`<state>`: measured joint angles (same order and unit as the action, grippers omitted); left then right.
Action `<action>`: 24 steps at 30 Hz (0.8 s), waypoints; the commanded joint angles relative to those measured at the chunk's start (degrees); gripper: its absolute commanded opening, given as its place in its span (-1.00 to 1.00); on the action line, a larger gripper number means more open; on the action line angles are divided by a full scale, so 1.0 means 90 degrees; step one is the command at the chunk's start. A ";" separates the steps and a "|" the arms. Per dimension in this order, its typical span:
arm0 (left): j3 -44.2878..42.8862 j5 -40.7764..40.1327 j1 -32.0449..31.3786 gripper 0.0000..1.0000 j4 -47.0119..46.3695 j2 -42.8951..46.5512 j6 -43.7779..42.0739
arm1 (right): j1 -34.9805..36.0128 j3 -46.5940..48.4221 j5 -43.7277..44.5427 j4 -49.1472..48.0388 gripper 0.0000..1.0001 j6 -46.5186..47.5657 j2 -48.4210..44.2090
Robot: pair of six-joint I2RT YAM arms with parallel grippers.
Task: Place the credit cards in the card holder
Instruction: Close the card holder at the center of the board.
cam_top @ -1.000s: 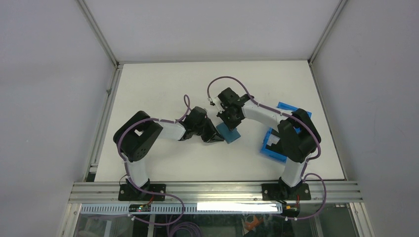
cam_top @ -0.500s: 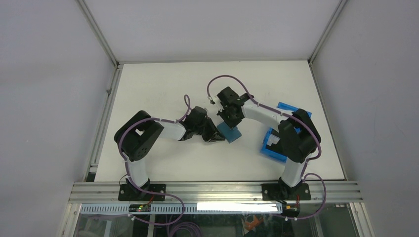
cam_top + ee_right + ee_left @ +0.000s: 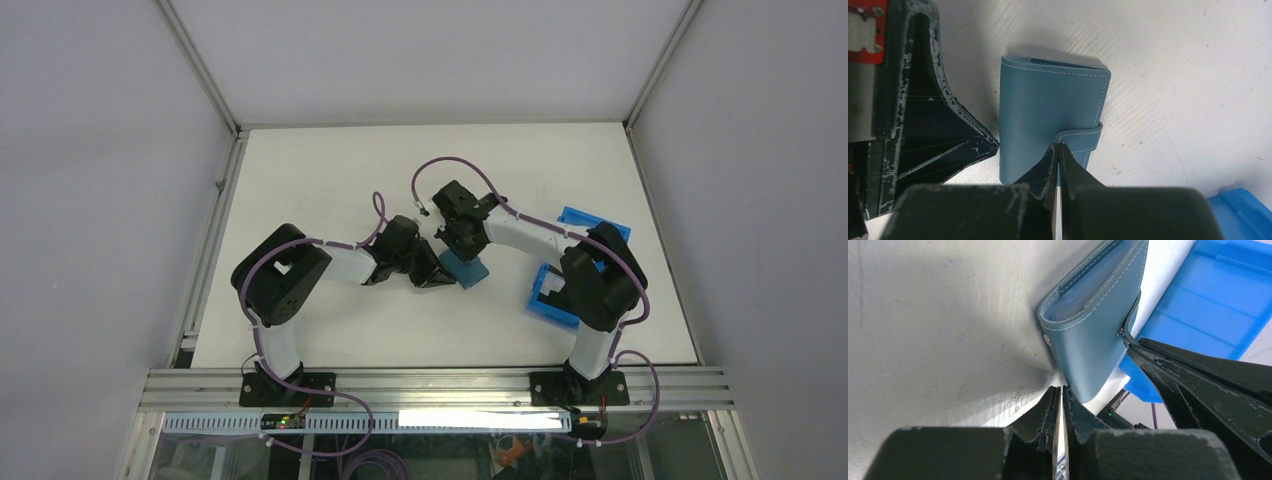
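I see the small teal-blue folding card holder point(image 3: 466, 268) lying shut and flat on the white counter point(image 3: 330, 180), in the middle, between my two arms. My left tool point(image 3: 1062, 389) is squeezed narrow, and its tips touch the holder's edge near a corner. I cannot tell if it pinches anything there. My right tool point(image 3: 1058, 146) is squeezed tight too, with nothing between its jaws. Its tips sit on the holder's little snap tab point(image 3: 1082, 137). The bright blue plastic bin point(image 3: 552, 306) sits near the holder on the right, partly hidden under my right arm.
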<state>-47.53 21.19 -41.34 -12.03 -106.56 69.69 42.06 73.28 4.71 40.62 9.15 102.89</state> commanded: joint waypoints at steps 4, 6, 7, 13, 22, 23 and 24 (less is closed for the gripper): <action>-0.0022 0.0128 -0.0080 -0.86 -0.0409 0.0002 0.0098 | 0.0096 -0.0072 0.0346 -0.0175 -1.00 0.0136 -0.0323; -0.0022 0.0130 -0.0084 -0.86 -0.0414 0.0003 0.0098 | 0.0070 -0.0044 0.0345 -0.0180 -1.00 0.0127 -0.0424; -0.0022 0.0134 -0.0084 -0.86 -0.0420 -0.0002 0.0103 | 0.0064 -0.0003 0.0346 -0.0168 -1.00 0.0131 -0.0451; -0.0012 0.0127 -0.0084 -0.86 -0.0433 -0.0010 0.0113 | 0.0056 0.0078 0.0352 -0.0129 -1.00 0.0125 -0.0419; -0.0002 0.0126 -0.0084 -0.86 -0.0443 -0.0010 0.0128 | 0.0062 0.0089 0.0405 -0.0153 -1.00 0.0082 -0.0270; -0.0002 0.0119 -0.0084 -0.86 -0.0437 -0.0001 0.0128 | 0.0070 0.0083 0.0404 -0.0162 -1.00 0.0085 -0.0258; -0.0002 0.0120 -0.0083 -0.86 -0.0440 -0.0004 0.0128 | 0.0079 0.0074 0.0404 -0.0159 -1.00 0.0091 -0.0244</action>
<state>-47.53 21.26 -41.34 -13.02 -106.65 69.82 42.48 72.51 7.49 40.38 9.78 102.17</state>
